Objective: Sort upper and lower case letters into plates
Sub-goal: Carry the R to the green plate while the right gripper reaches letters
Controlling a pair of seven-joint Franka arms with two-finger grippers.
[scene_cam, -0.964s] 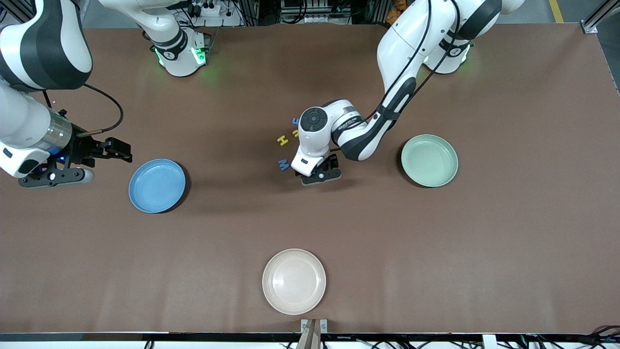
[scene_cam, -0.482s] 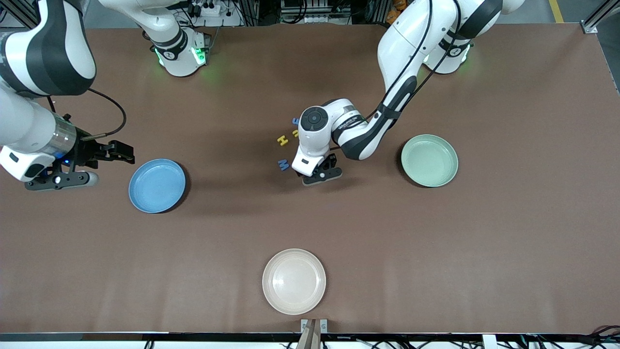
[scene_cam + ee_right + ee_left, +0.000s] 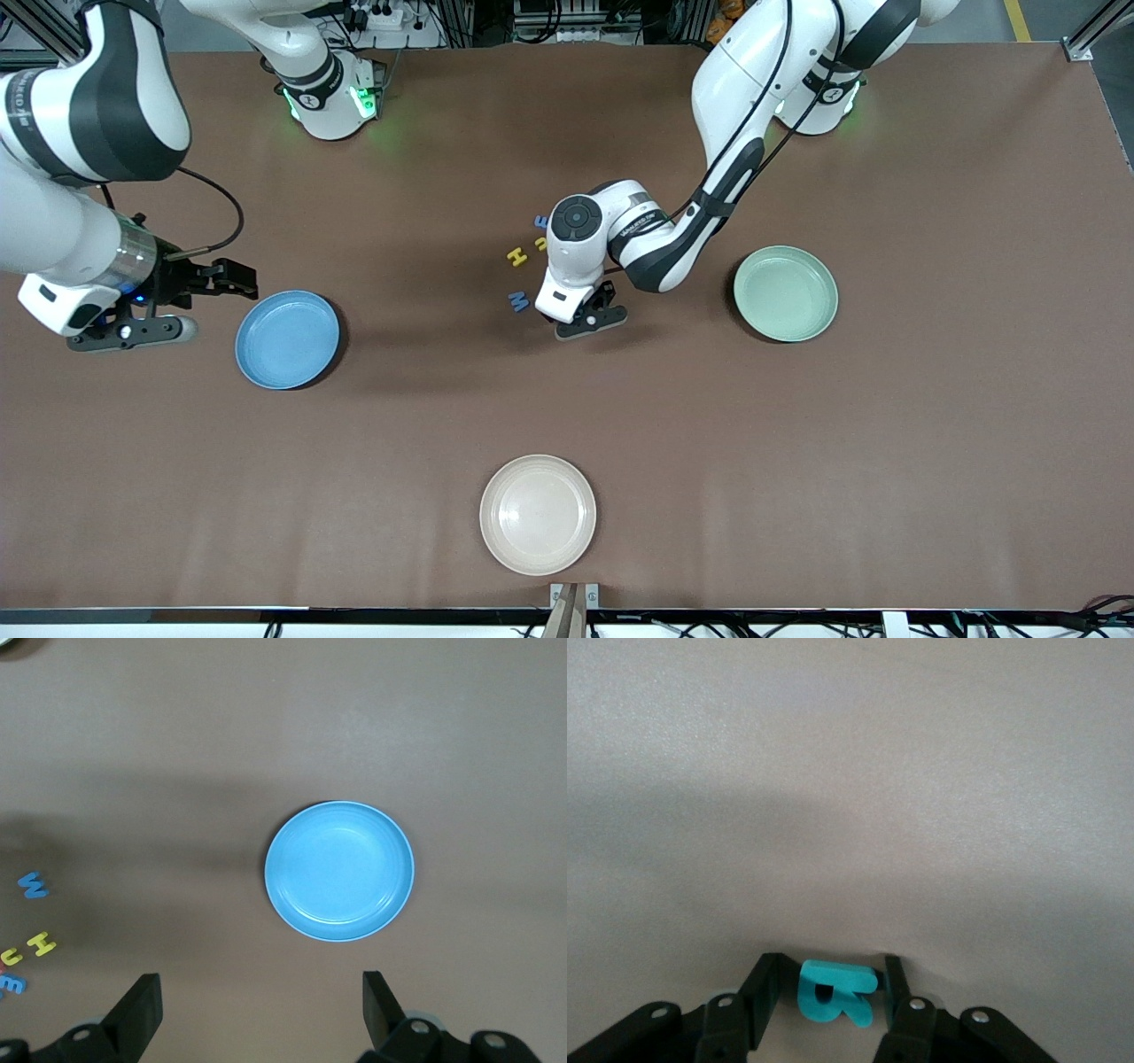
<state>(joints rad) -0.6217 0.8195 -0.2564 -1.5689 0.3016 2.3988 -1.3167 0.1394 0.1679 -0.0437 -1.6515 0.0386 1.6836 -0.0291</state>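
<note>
My left gripper point(image 3: 586, 320) is down at the table's middle, beside the loose letters. In the left wrist view its jaws point(image 3: 833, 979) are closing on a teal letter point(image 3: 833, 994) resting on the table. A blue letter point(image 3: 518, 301), a yellow H point(image 3: 516, 257), another yellow letter point(image 3: 540, 243) and a blue one point(image 3: 539, 221) lie next to that hand. The blue plate point(image 3: 287, 339) and the mint green plate point(image 3: 785, 293) are both empty. My right gripper point(image 3: 239, 279) hangs open beside the blue plate point(image 3: 339, 871), toward the right arm's end, holding nothing.
A cream-white plate point(image 3: 538, 514) sits near the table's front edge, empty. The left arm's forearm stretches from its base over the table between the letters and the mint green plate. The right wrist view also shows the letters, among them the yellow H point(image 3: 41, 944).
The left gripper's jaws have closed in on the teal letter. The right arm has drifted toward the blue plate, its gripper staying open.
</note>
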